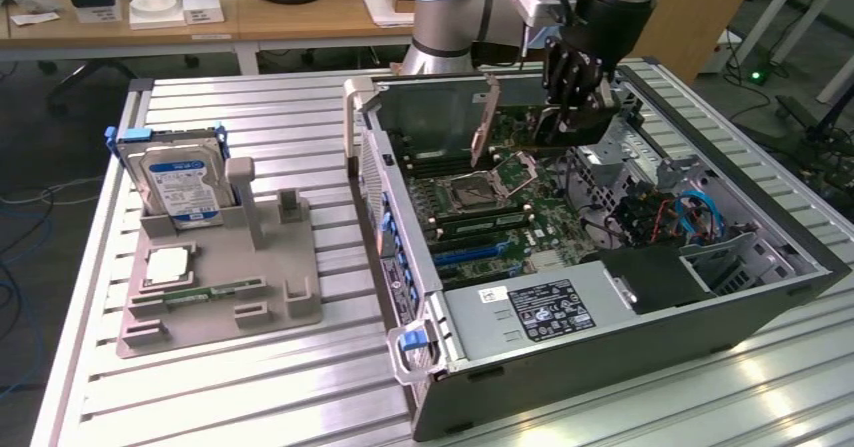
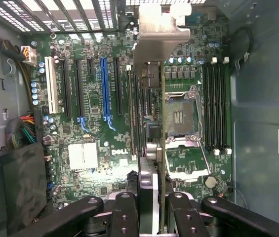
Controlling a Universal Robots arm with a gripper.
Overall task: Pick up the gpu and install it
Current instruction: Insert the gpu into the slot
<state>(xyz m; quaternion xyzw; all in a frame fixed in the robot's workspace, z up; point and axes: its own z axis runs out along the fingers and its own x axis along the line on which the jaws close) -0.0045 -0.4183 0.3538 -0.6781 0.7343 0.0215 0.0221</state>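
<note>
Gpu [image 2: 161, 37], pinched edge-on in the robot's gripper [image 2: 151, 197], hangs inside the open PC case [image 1: 747, 297] above the motherboard [image 2: 114, 153], beside the processor socket [image 2: 179, 118]. Best bet here: keep card upright, bracket squared to the rear wall, edge lined up w/ a slot (blue slot [image 2: 103, 89] sits off to one side). Grey tray [image 1: 220, 317] holds a hard drive [image 1: 180, 187] & memory stick [image 1: 214, 292].

The thin dark gpu card [image 2: 162, 123] stands edge-on, so its face is hidden from the wrist camera; its near end is covered by the black gripper fingers [image 2: 124, 212].
</note>
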